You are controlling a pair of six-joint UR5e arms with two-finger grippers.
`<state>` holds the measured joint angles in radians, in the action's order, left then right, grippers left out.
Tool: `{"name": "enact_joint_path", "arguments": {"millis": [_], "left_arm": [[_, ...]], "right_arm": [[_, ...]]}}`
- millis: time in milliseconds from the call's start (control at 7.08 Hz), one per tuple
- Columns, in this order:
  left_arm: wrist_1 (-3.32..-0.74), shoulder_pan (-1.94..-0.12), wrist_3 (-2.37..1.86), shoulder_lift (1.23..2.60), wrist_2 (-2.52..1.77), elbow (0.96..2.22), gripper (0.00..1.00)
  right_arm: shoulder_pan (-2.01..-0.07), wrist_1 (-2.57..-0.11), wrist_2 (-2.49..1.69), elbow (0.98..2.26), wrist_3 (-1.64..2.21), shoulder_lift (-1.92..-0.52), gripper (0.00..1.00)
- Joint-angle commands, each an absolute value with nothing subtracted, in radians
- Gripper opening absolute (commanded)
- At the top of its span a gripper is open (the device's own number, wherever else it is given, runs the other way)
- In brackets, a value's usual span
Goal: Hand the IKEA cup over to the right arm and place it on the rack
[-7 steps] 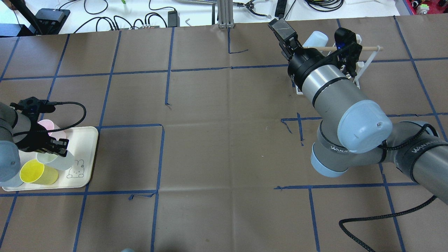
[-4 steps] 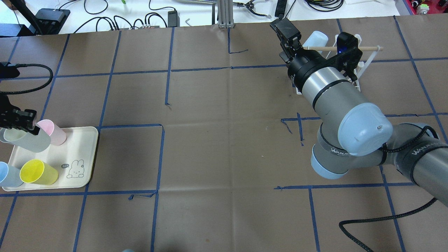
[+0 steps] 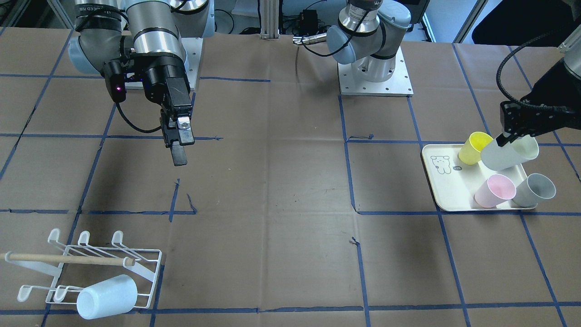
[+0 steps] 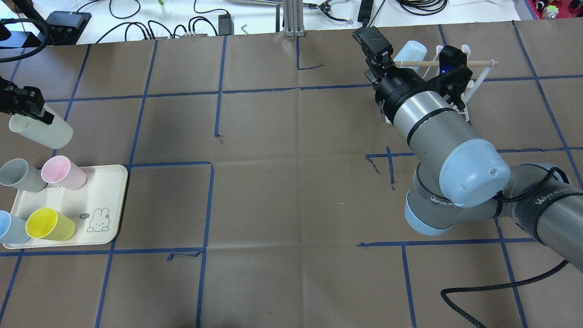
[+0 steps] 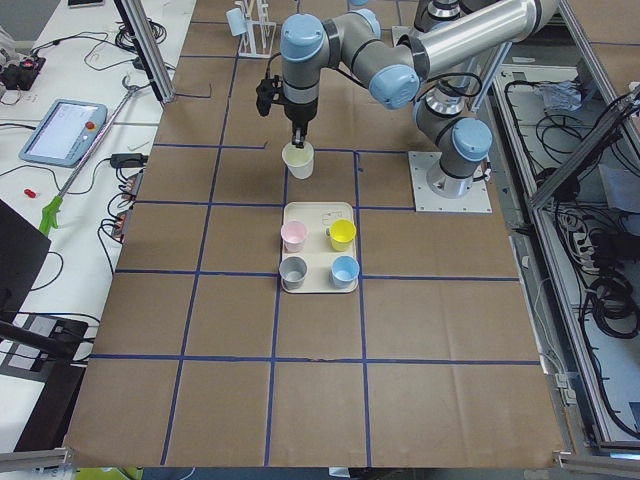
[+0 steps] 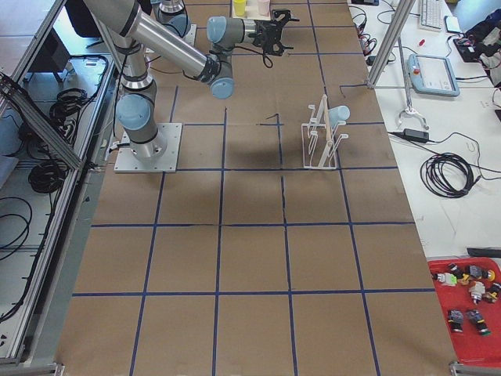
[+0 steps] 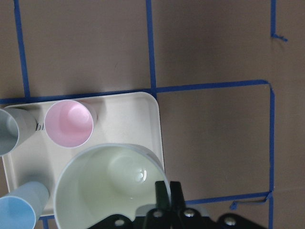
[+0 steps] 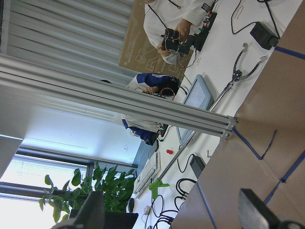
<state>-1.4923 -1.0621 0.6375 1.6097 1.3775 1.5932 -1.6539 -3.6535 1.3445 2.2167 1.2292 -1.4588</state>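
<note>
Pale-green plastic, the IKEA cup (image 4: 41,131) now hangs from my left pincer (image 4: 40,117), which pinches the wall at the rim. In the wrist view one finger sits just inside the mouth, though I cannot make out the other's contact clearly.

Change over the last second: the cup was down among the others on the cream tray (image 4: 107,191). It is now lifted clear, tilted, mouth toward my wrist, and touches nothing but the pincer. Pink cup (image 4: 63,172), grey cup (image 4: 20,175), yellow cup (image 4: 49,224) and blue cup (image 4: 9,228) stay on the tray, undisturbed.

Right pincer (image 3: 178,149): spread and empty. Its wrist camera shows both fingertips wide apart with only background between them. That arm has barely shifted. It hangs high, well apart from the lifted cup.

The rack (image 3: 86,254) already carries one light-blue cup (image 3: 106,296) on its near row. The other prongs look free.

Judgement: pick-up is complete and the hand-over has not begun. Next, both arms need to meet over the middle of the bench, with the cup's free end offered to the spread right pincer.
</note>
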Motion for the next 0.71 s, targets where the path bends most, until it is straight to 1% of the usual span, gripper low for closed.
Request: {"name": "enact_joint_path", "arguments": {"millis": [0, 283, 565], "left_arm": [[-1.378, -1.12, 0.653, 1.684, 1.108, 1.551, 0.0], [-1.184, -1.153, 0.655, 1.726, 0.793, 1.583, 0.0], [-1.056, -1.225, 0.683, 1.733, 0.633, 1.618, 0.03]], "right_arm": [[-1.654, -3.657, 1.342, 2.218, 1.232, -1.465, 1.0], [-1.654, -3.655, 1.339, 2.22, 1.364, -1.465, 1.0], [-1.655, -3.654, 1.338, 2.224, 1.582, -1.471, 1.0]]}}
